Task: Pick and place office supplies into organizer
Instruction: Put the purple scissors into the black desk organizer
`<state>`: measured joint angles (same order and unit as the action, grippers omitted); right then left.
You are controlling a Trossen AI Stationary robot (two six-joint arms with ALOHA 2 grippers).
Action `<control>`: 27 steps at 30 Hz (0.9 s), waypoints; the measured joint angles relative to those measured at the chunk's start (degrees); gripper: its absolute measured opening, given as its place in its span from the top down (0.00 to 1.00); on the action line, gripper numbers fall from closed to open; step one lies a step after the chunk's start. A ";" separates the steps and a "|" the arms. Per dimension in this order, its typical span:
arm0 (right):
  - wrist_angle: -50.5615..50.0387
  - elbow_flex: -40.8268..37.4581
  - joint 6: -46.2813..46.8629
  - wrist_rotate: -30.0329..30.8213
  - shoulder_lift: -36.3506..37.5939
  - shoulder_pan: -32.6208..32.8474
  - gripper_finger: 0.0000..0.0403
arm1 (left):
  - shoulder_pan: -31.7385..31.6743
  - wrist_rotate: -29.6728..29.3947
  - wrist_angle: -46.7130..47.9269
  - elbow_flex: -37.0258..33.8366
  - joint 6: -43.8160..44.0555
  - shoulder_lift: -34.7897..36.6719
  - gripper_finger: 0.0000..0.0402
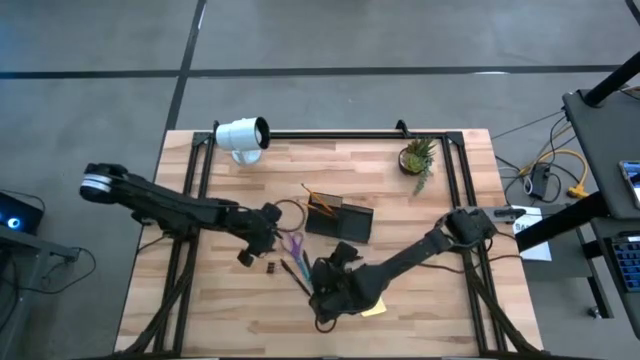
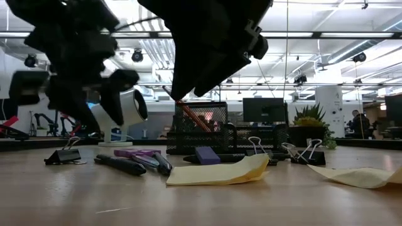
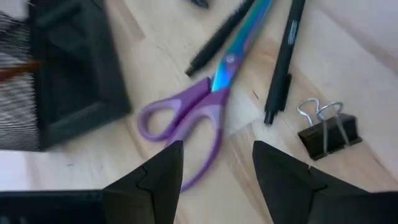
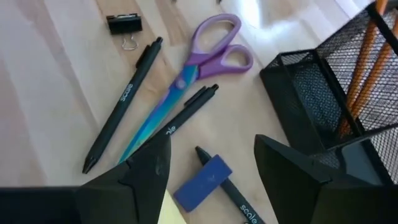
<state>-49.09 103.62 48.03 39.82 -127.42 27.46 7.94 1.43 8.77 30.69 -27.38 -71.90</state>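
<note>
While orange pencils (image 4: 360,68) already stand in mesh organizer (image 1: 340,218), most remains: scissors (image 3: 199,112), pens (image 4: 121,106), binder clips (image 3: 326,134), sticky notes (image 2: 217,172) on table. Left gripper (image 3: 214,171), right gripper (image 4: 211,162): both open, empty, above scissors and pens.

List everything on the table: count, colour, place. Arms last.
organizer: one, black mesh, table centre.
pencils: two, orange, standing in the organizer.
scissors: one, purple handles, left of the organizer.
pens: at least three, black, around the scissors.
binder clips: several, black, scattered.
eraser: one, blue, beside a pen.
sticky notes: two, yellow, front.
plant: one, green, back right.
lamp: one, white, back left.
left gripper: open, above the scissors.
right gripper: open, over the pens.
</note>
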 joint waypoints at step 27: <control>0.01 0.11 6.47 -8.42 0.20 0.92 0.45 | -5.83 4.07 4.27 13.50 -17.15 -21.24 0.75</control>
<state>-49.08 103.72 54.50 31.41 -127.22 28.38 2.11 5.51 13.04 44.18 -44.52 -93.14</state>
